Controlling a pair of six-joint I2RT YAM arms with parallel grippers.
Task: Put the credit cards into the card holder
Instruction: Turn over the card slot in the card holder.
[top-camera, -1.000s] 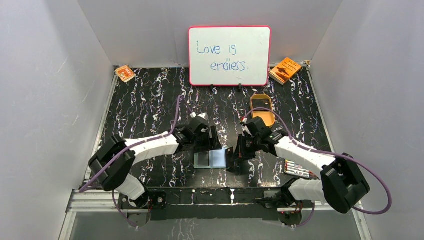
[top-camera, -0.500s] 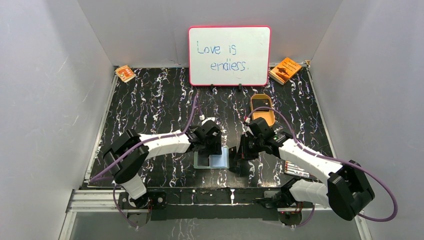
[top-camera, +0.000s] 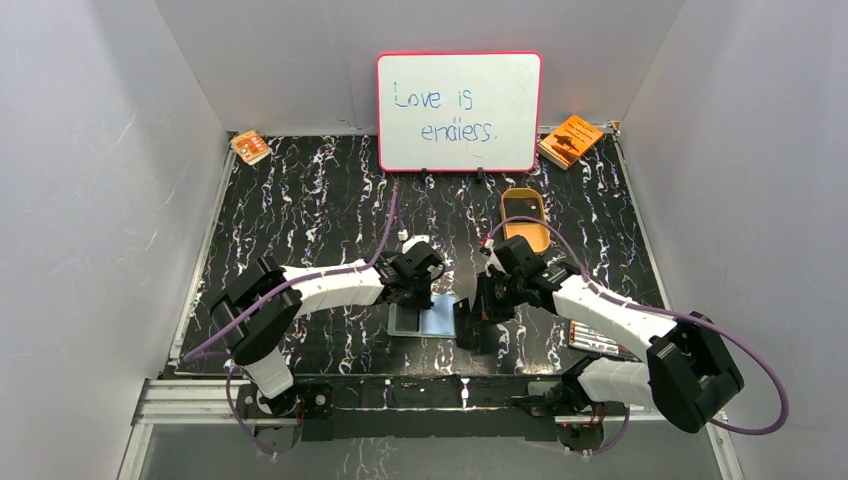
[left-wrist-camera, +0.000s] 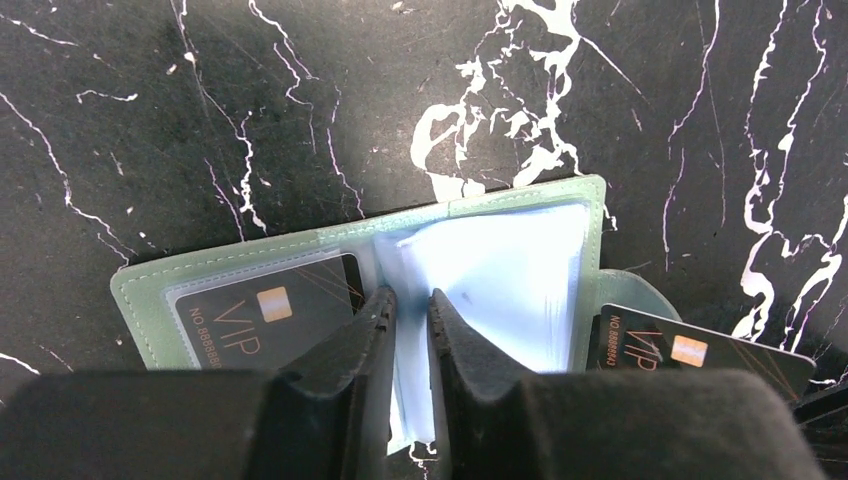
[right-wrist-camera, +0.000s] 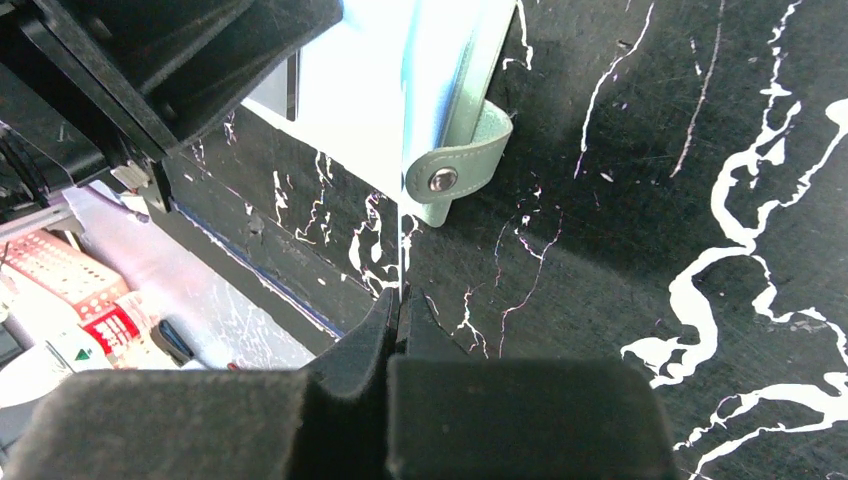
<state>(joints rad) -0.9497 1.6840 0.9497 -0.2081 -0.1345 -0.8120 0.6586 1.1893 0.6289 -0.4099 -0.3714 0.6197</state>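
left gripper (left-wrist-camera: 410, 335) is pinching a pale inner leaf of the card holder (left-wrist-camera: 230, 262); right gripper (right-wrist-camera: 400, 308) is clamping a credit card (left-wrist-camera: 690, 350) edge-on, just right of it, long axis pointing in

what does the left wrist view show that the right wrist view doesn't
Only left wrist: a pocketed VIP card face up in a clear sleeve of the card holder, the left hand pinching its pale pages, and the face of a second VIP card beside the strap. Only right wrist: the strap's snap stud, and the right hand shut on that second card, edge on. Both: the holder and marble table.
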